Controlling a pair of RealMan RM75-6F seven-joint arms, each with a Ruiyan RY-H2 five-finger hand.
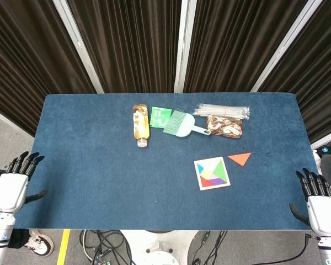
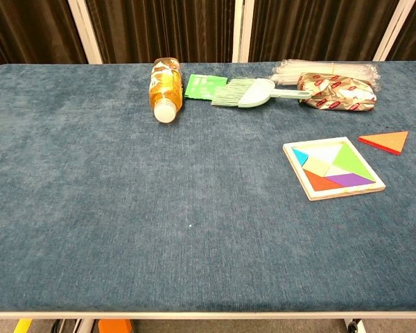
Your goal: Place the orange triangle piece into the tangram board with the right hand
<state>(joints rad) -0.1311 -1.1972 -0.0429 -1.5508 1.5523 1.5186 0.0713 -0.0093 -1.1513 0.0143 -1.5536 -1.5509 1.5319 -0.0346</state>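
— Head view: orange triangle piece flat on the blue table, just beside the tangram board, off its upper right corner, not touching.
— And in the board?
— Coloured pieces filling most of the tray; pale gap near the top in the chest view.
— Right hand?
— Down at the table's near right corner, fingers spread, holding nothing. Well apart from the triangle.
— Left hand?
— Same at the left edge: fingers apart, empty.
— Further back?
— Bottle of amber drink lying on its side, green packet, mint brush, patterned pouch, clear sleeve of straws.
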